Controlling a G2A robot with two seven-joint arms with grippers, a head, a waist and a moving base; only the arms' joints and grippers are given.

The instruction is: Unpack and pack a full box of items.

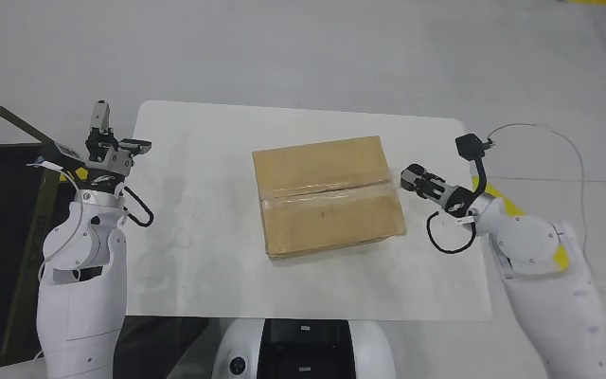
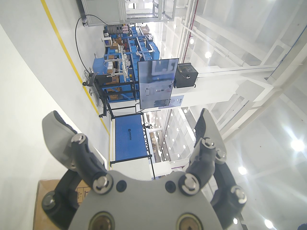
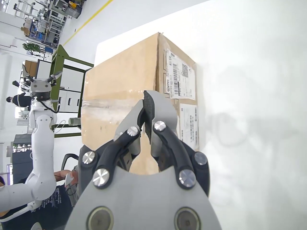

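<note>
A brown cardboard box stands shut in the middle of the white table, its top flaps sealed with clear tape along the seam. The right wrist view shows the same box with white labels on its end face. My right gripper is shut with nothing in it, just off the box's right end at the taped seam; its tips point at that end. My left gripper is raised at the table's left edge, well away from the box, pointing up. Its fingers are spread open and empty.
A dark green cart stands off the table's left side. A black cable loop hangs by the right arm's wrist. Bare table surface lies in front of and behind the box.
</note>
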